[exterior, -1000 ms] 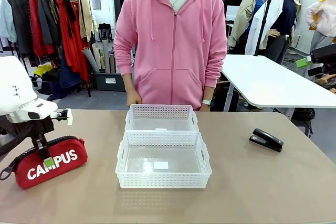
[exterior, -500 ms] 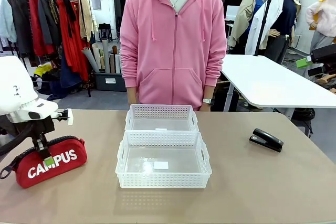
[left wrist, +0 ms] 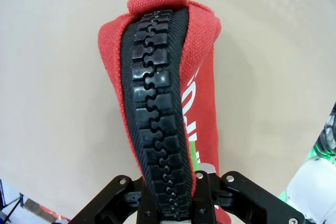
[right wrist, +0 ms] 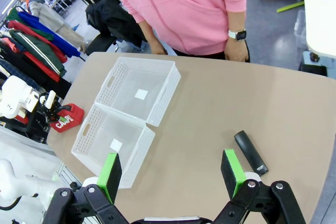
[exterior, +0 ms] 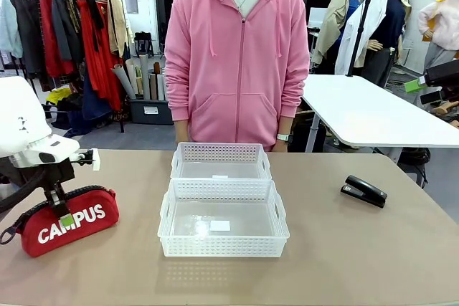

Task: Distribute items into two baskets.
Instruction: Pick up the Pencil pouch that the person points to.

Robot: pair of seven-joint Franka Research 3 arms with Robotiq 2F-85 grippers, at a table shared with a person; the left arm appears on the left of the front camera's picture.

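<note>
The red pouch [exterior: 79, 218] with white "CAMPUS" lettering lies on the table at the left. My left gripper [exterior: 63, 214] comes down on its top. In the left wrist view the left gripper [left wrist: 176, 205] is shut on the pouch [left wrist: 207, 77] along its black zip ridge. The black stapler [exterior: 363, 190] lies on the table at the right. Two white baskets sit end to end in the middle, the near basket [exterior: 222, 246] and the far basket [exterior: 219, 153]. My right gripper [right wrist: 170, 174] hangs open high above the table, the stapler [right wrist: 251, 153] below its right finger.
A person in a pink hoodie [exterior: 240, 55] stands at the far edge behind the baskets, hands low. In the right wrist view both baskets [right wrist: 169, 94] [right wrist: 139, 158] and the pouch [right wrist: 67, 121] lie far below. Bare tabletop [exterior: 337, 249] surrounds the baskets.
The left gripper's fingers have drawn in tight on the pouch. The person has shifted slightly. Pouch, baskets and stapler lie where they were.
</note>
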